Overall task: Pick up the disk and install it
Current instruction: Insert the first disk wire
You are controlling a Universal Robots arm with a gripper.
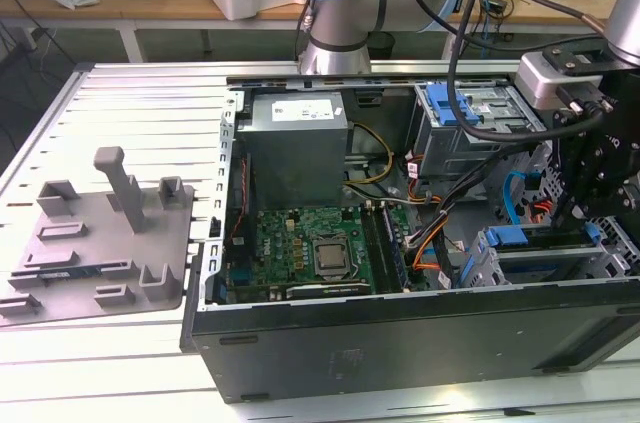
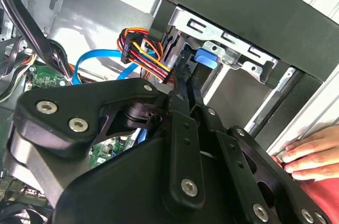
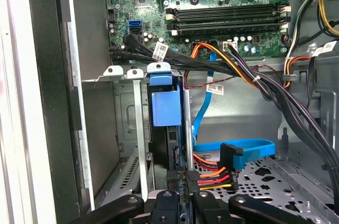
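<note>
From where I stand, the arm has its black tool (image 1: 590, 193) down inside the open computer case (image 1: 400, 343), over the drive cage at the exterior view's right. The disk (image 3: 167, 128) stands on edge in that cage (image 3: 124, 128), its blue carrier tab (image 3: 166, 108) showing at the end farthest from the tool. In the first wrist view the tool (image 3: 183, 195) sits right at the disk's near end, its two fingers drawn narrow and apparently pinching that thin edge, so the disk reaches straight ahead of the fingertips with its long axis in line with the tool's own reach. The second wrist view agrees: the slim fingers (image 2: 183, 102) run close together up to the blue carrier (image 2: 204, 57) inside the metal bay. I judge the disk is partway or nearly home in its slot, the tool shut on it; how deep it sits I can't make out. A bundle of orange, red and yellow power leads (image 3: 209, 176) and a blue data cable (image 3: 249, 147) lie just beside the tool, close to the disk's near end. A person's hand (image 2: 310, 155) rests on the white table top beyond the case. The motherboard (image 1: 315, 253) lies beyond the cage, well apart from the work.
</note>
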